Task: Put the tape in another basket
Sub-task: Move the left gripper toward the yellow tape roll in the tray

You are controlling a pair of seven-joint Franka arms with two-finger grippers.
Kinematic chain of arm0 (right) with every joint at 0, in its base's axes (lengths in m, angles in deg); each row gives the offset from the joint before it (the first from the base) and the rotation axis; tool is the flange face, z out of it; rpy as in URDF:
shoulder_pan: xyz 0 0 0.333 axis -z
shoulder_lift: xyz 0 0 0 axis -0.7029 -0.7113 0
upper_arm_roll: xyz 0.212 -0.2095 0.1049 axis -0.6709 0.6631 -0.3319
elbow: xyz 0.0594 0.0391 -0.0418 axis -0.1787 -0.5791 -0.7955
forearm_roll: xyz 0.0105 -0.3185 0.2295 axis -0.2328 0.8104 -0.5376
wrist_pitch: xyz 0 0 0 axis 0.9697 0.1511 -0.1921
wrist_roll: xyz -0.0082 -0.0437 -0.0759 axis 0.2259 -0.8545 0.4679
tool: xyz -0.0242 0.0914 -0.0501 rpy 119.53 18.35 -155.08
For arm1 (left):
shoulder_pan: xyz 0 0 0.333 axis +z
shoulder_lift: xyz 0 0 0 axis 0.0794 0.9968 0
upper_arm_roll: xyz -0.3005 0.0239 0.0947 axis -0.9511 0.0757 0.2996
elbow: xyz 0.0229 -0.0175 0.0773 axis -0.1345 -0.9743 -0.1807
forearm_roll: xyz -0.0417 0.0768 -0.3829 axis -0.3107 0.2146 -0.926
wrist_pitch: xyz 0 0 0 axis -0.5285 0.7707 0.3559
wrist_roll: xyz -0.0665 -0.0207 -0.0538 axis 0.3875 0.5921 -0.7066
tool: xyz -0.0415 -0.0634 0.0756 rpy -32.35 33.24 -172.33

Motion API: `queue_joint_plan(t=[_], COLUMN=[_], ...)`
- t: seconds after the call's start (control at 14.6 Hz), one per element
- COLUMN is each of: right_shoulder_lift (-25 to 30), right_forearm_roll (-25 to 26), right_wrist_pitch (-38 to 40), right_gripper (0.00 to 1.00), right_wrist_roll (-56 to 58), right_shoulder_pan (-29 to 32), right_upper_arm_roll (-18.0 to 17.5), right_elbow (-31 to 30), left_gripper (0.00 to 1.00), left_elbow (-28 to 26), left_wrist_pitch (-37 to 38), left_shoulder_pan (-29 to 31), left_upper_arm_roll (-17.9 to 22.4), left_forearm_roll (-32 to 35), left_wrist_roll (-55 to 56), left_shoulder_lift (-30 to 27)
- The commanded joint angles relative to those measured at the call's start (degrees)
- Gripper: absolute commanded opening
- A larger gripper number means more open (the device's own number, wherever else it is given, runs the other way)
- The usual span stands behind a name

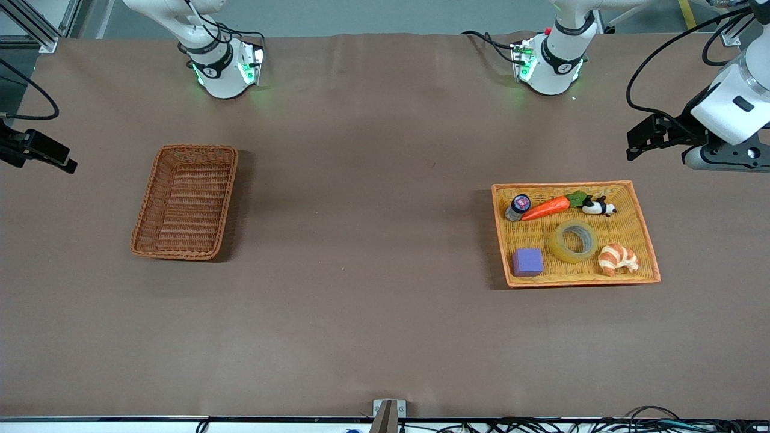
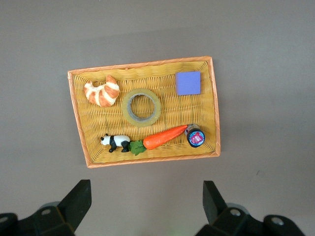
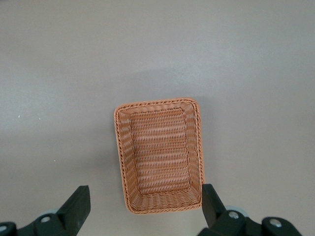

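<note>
Tape sits in the orange tray, both grippers high and holding nothing.

Working across the front view: the right gripper (image 1: 42,157) hangs off the right arm's end of the table, fingers (image 3: 76,206) spread wide apart. Next, one reddish-brown wicker basket (image 1: 185,201), nothing in it. Then one orange tray (image 1: 640,207) with six items: one small jar (image 1: 518,206) whose red and blue lid label is unreadable, one toy carrot (image 1: 550,206), one panda figure (image 1: 598,207), one purple block (image 1: 527,262), the tape (image 1: 573,241) lying flat mid-tray between block and one croissant (image 1: 618,259). Above the table's end by the tray, the left gripper (image 1: 649,137), fingers (image 2: 78,204) parted.
</note>
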State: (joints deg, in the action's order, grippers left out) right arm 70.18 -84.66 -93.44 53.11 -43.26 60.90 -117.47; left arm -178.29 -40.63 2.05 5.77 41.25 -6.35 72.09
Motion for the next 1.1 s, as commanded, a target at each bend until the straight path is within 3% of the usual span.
queue_joint_plan(t=[0.0,0.55,1.03], right_shoulder_lift=[0.2,0.2,0.2], right_forearm_roll=[-0.6,-0.6,-0.6], right_wrist_pitch=[0.3,0.4,0.8], right_gripper=[1.0,1.0,1.0], right_wrist_roll=[-0.1,-0.1,-0.1], right_shoulder_pan=[-0.3,-0.8,-0.9], right_upper_arm_roll=[0.1,0.1,0.1], right_elbow=[-0.1,-0.3,-0.3], left_gripper=[1.0,1.0,1.0], left_elbow=[0.8,0.0,-12.0], left_wrist_pitch=[-0.2,-0.2,-12.5], left_shoulder_pan=[-0.1,-0.1,0.3], left_upper_arm_roll=[0.0,1.4,2.8], left_forearm_roll=[1.0,1.2,1.6], left_wrist_roll=[0.6,0.7,0.3], left_shoulder_lift=[-0.1,0.7,3.5])
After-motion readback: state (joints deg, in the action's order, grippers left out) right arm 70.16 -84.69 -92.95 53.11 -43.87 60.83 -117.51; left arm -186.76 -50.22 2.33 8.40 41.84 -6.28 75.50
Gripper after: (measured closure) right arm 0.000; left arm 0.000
